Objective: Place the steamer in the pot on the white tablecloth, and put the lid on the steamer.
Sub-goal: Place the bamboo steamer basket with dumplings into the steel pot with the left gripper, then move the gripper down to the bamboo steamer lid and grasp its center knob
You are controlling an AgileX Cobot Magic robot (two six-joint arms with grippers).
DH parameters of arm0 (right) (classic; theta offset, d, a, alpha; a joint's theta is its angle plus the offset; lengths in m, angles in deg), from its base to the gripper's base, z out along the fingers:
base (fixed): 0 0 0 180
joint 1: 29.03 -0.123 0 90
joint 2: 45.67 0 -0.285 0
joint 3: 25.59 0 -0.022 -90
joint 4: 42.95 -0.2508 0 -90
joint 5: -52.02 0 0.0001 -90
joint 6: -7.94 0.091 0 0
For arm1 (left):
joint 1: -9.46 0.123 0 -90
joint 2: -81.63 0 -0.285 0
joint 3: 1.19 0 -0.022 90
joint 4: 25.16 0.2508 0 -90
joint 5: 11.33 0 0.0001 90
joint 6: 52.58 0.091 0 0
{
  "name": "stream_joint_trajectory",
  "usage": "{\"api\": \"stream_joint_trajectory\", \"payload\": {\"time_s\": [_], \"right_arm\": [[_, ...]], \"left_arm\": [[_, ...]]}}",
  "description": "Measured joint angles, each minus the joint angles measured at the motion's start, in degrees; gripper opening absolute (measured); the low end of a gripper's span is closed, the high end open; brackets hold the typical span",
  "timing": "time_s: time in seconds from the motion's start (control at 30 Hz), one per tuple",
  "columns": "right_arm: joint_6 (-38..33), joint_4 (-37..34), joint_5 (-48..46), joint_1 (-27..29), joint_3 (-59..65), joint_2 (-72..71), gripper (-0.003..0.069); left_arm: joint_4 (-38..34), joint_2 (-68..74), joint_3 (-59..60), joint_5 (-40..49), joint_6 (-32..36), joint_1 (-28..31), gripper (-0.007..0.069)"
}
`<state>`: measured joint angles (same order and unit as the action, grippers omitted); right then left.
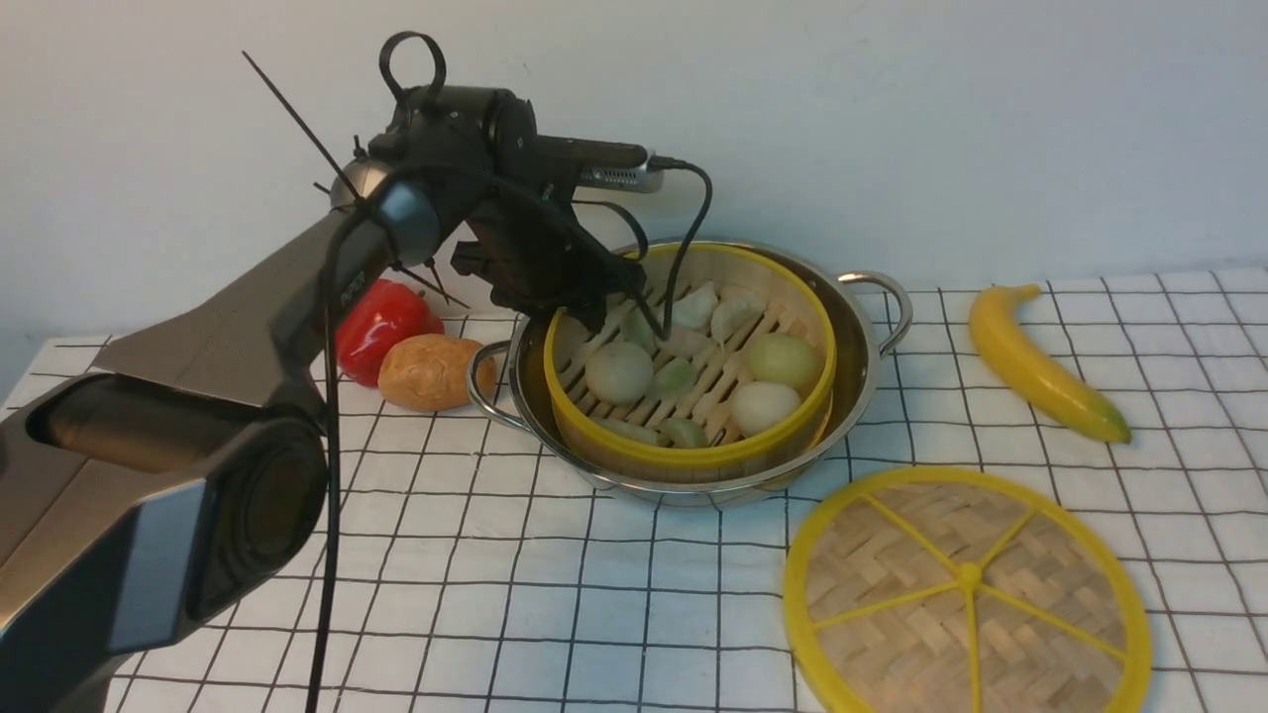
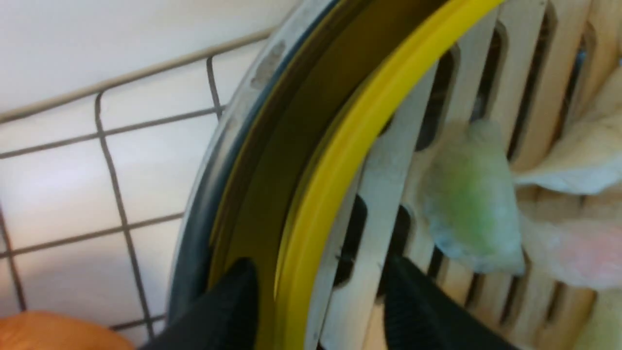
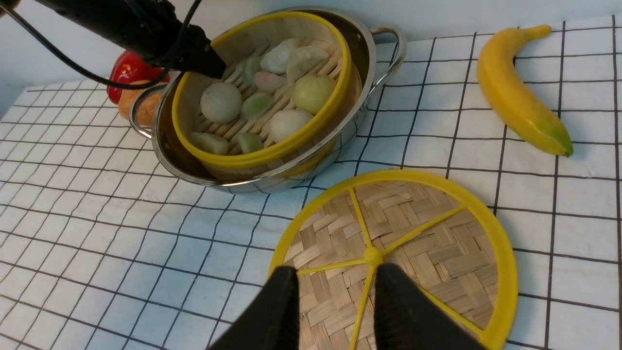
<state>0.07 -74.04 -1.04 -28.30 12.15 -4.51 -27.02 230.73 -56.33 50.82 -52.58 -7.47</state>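
Note:
The steamer (image 1: pixel 693 458), with dumplings and buns on its slatted floor, sits inside the steel pot (image 1: pixel 864 327) on the white grid tablecloth (image 1: pixel 495 594), and looks slightly tilted. My left gripper (image 1: pixel 594 302) is at the steamer's back-left rim. In the left wrist view it (image 2: pixel 318 262) is open and straddles the yellow rim (image 2: pixel 350 146), one finger outside and one inside. The lid (image 1: pixel 892 594) lies flat on the cloth, front right of the pot. My right gripper (image 3: pixel 335 268) is open and empty above the lid's (image 3: pixel 427 253) centre knob; it is out of the front view.
A banana (image 1: pixel 1040 366) lies to the right of the pot. A red pepper (image 1: pixel 381 322) and a brown potato-like lump (image 1: pixel 426 371) sit close to the pot's left handle. A pale wall stands behind the table.

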Motion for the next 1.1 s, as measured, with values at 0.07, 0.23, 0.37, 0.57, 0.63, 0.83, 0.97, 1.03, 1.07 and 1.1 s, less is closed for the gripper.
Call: {"api": "stream_joint_trajectory", "payload": {"time_s": [0.07,0.23,0.37,0.57,0.63,0.83,0.97,1.03,1.07,1.1], "right_arm": [[0.0,-0.2,0.0,0.0,0.0,0.0,0.0240],[0.0,-0.4,0.0,0.0,0.0,0.0,0.0240],[0.0,-1.0,0.0,0.0,0.0,0.0,0.0240],[0.0,-1.3,0.0,0.0,0.0,0.0,0.0240],[-0.1,-1.5,0.0,0.0,0.0,0.0,0.0240],[-1.0,-1.6,0.4,0.0,0.0,0.0,0.0240],[-1.3,-1.7,0.4,0.0,0.0,0.0,0.0240],[-1.4,-1.7,0.5,0.0,0.0,0.0,0.0240],[-1.4,-2.2,0.5,0.0,0.0,0.1,0.0240],[-1.4,-2.6,0.5,0.0,0.0,0.1,0.0240]], "left_arm": [[1.5,0.0,-2.7,3.7,0.0,-0.1,0.0404],[5.2,0.0,-9.0,7.2,0.0,-0.1,0.0419],[5.3,-2.4,-10.6,7.3,-0.5,-0.1,0.0393],[5.1,-8.8,-10.7,7.4,-0.5,-0.8,0.0310],[4.3,-11.6,-10.7,7.4,-0.5,-1.2,0.0270],[0.4,-23.6,-6.5,7.4,1.0,-2.8,0.0154],[-0.5,-33.7,2.6,7.4,3.5,-4.2,0.0094],[-0.7,-41.2,10.2,7.4,4.8,-4.4,0.0068],[-0.6,-43.6,12.9,7.4,5.2,-4.4,0.0060],[-0.4,-45.4,15.0,7.4,5.5,-4.4,0.0056]]}}
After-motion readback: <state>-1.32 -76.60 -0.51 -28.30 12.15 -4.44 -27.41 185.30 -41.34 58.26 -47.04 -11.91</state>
